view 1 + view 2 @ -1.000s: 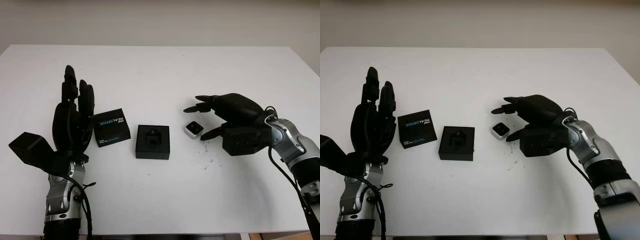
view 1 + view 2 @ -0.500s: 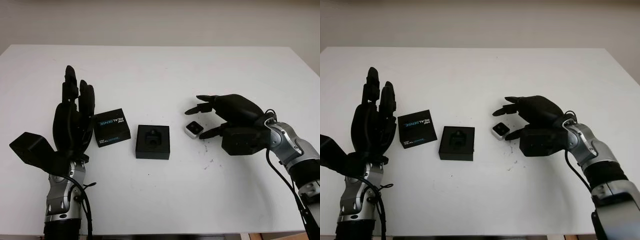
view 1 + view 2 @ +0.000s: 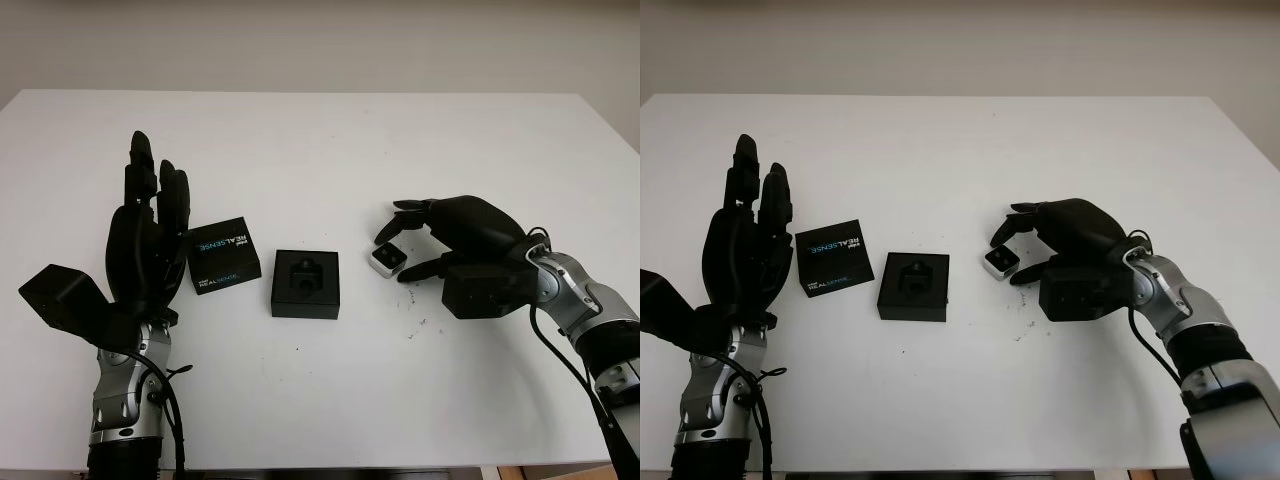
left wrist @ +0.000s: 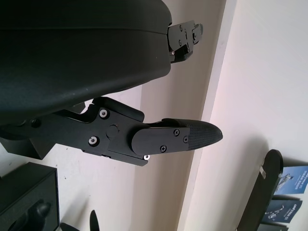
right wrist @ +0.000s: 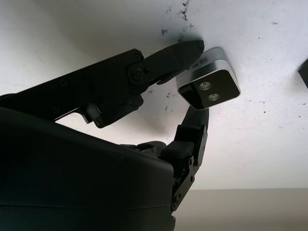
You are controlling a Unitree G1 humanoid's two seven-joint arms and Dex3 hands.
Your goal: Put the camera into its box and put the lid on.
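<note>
The small silver camera [image 3: 388, 258] with its dark lens face sits on the white table, right of the open black box [image 3: 305, 284]. My right hand [image 3: 398, 252] is down over the camera. In the right wrist view the thumb tip [image 5: 185, 50] touches one edge of the camera [image 5: 209, 89] and a finger [image 5: 195, 127] presses in from the opposite side. The black lid [image 3: 223, 255], printed REALSENSE, lies just left of the box. Further left, my left hand [image 3: 148, 235] is raised upright and open, holding nothing.
Small dark specks [image 3: 425, 322] mark the table [image 3: 330, 150] just in front of the camera. The tabletop stretches wide behind the objects up to a pale wall, and its front edge runs close to my arms.
My right hand has dropped lower and its fingers have curled in from above the camera until they touch it. The camera, box, lid and left hand have not moved.
</note>
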